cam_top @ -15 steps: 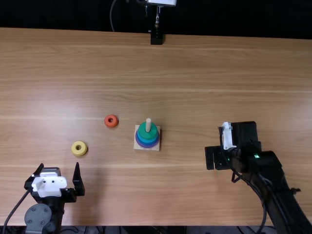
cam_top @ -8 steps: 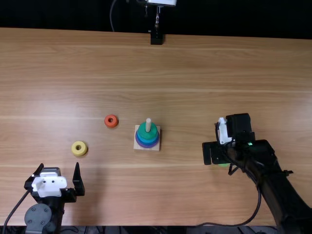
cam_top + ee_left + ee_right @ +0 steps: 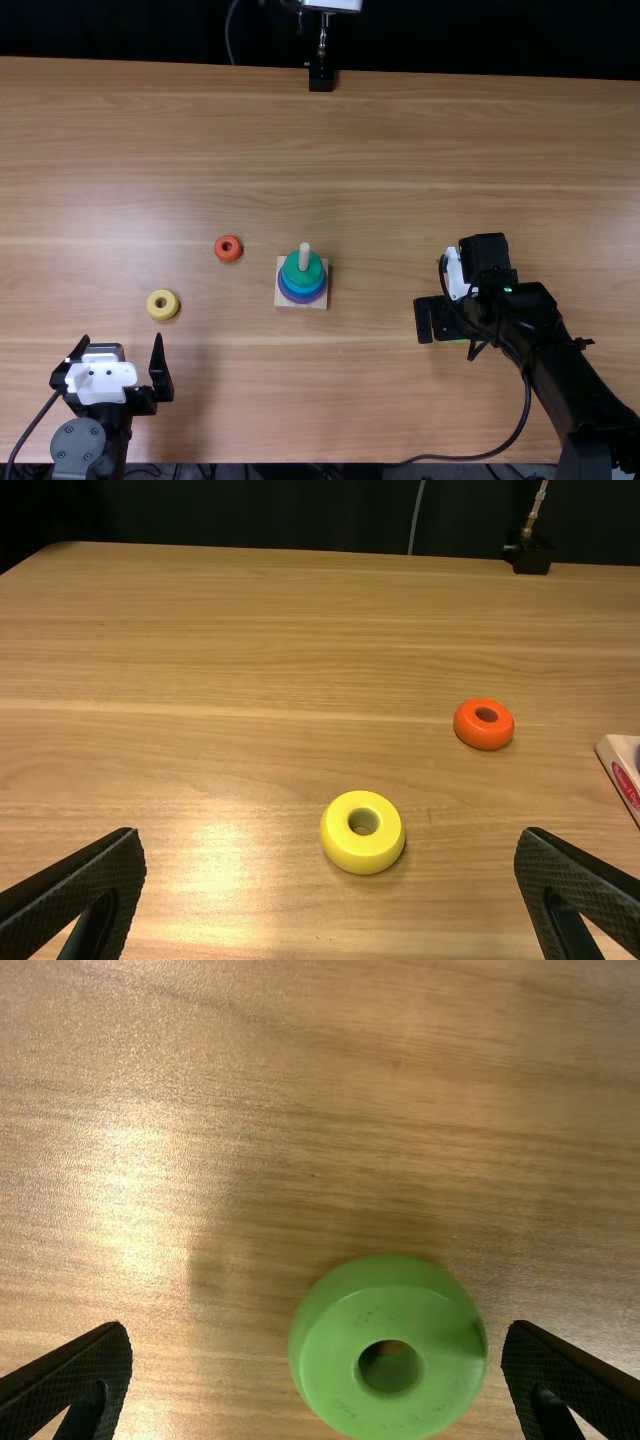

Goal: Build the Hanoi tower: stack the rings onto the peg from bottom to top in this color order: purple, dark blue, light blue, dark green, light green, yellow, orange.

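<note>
Wood makes up the square base (image 3: pixel 284 303) and upright peg (image 3: pixel 304 256) near the middle of the table (image 3: pixel 380 150) in the top view. On it the rings sit stacked, purple (image 3: pixel 303 300) at the bottom, blue (image 3: pixel 303 288) above, dark green (image 3: pixel 303 272) on top, with bare peg showing above. Off to the left lie the orange ring (image 3: pixel 229 256) and, nearer the left gripper (image 3: pixel 121 341), the yellow ring (image 3: pixel 163 314). A sliver of the light green ring (image 3: pixel 462 341) peeks out from under the right gripper (image 3: pixel 445 318), which hides the rest. A black stand (image 3: pixel 320 78) is at the far edge.

In the left wrist view, the fingers are wide apart, with the glossy yellow ring on the table beyond them.

In the right wrist view, the fingers are spread too. The light green ring lies flat, thick and round-edged, faintly speckled, its round hole open; it sits closer to one finger.
</note>
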Robot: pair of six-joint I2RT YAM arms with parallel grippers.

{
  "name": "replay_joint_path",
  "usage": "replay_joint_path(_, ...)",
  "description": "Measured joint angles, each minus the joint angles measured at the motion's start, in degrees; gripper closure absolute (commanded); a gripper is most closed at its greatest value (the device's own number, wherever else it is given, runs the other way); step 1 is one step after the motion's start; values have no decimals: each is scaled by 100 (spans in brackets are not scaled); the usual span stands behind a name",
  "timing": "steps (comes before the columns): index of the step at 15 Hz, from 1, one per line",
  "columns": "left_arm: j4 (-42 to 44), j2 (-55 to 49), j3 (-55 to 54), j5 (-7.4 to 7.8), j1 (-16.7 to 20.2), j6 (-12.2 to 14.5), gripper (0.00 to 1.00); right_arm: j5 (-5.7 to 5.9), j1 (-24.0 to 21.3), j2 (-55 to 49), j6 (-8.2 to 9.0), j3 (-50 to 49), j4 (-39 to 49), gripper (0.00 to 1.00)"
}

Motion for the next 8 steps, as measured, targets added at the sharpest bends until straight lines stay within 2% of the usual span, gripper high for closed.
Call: replay_joint_path(8, 0, 0, 0, 2, 0, -2, 0, 28, 0, 216, 4, 0, -249, 0)
